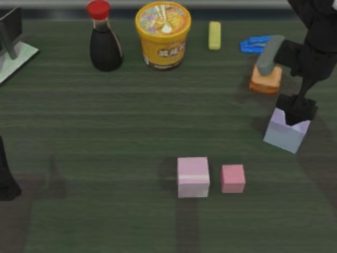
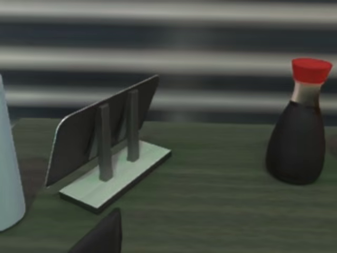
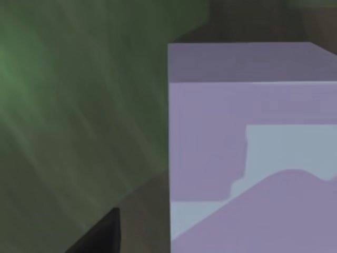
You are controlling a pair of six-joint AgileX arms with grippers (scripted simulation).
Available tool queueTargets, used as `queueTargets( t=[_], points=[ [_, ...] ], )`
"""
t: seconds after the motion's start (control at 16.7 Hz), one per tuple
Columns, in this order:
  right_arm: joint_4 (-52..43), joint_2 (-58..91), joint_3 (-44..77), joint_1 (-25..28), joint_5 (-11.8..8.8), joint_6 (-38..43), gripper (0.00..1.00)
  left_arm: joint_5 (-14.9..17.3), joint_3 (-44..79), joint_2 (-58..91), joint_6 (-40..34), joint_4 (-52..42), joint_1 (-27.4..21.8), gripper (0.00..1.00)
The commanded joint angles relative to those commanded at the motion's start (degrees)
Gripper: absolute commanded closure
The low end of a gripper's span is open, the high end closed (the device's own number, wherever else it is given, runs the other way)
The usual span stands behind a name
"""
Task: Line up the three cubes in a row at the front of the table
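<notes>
Near the front middle of the table (image 1: 105,158), a pale pink-white cube (image 1: 193,176) and a small bright pink cube (image 1: 233,178) sit side by side. The largest, pale blue-grey cube (image 1: 284,136) lies farther back at the right, turned at an angle. My right gripper (image 1: 297,109) hangs open over its far edge. In the right wrist view this cube (image 3: 253,147) looms close, and one dark fingertip (image 3: 102,237) stands apart from its side. My left arm (image 1: 5,182) is parked at the left edge, its gripper open with one fingertip (image 2: 108,234) showing.
Along the back stand a soy sauce bottle (image 1: 104,39), a yellow noodle cup (image 1: 162,34), a yellow bar (image 1: 214,35) and a blue object (image 1: 254,44). An orange-brown toast block (image 1: 265,80) lies just behind the right gripper. A stand (image 1: 13,45) occupies the back left corner.
</notes>
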Motion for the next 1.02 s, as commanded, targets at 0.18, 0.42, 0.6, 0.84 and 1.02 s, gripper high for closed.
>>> queueTargets(
  t=[0.18, 0.42, 0.6, 0.84, 1.02],
  points=[
    [-0.8, 1.3, 1.4, 0.2, 0.0, -0.6, 0.00, 0.1, -1.2, -1.8, 1.0, 1.6, 0.6, 0.00],
    [-0.7, 1.3, 1.4, -0.1, 0.0, -0.6, 0.00, 0.1, -1.2, -1.8, 1.0, 1.6, 0.6, 0.00],
    [1.6, 2.0, -0.5, 0.0, 0.0, -0.6, 0.00, 0.1, -1.2, -1.8, 1.0, 1.6, 0.6, 0.00],
    [11.4, 4.7, -6.9, 0.2, 0.0, -0.5, 0.00, 0.1, -1.2, -1.8, 1.0, 1.6, 0.6, 0.00],
    [16.5, 6.4, -10.6, 0.3, 0.0, -0.4, 0.00, 0.1, -1.2, -1.8, 1.0, 1.6, 0.6, 0.00]
  ],
)
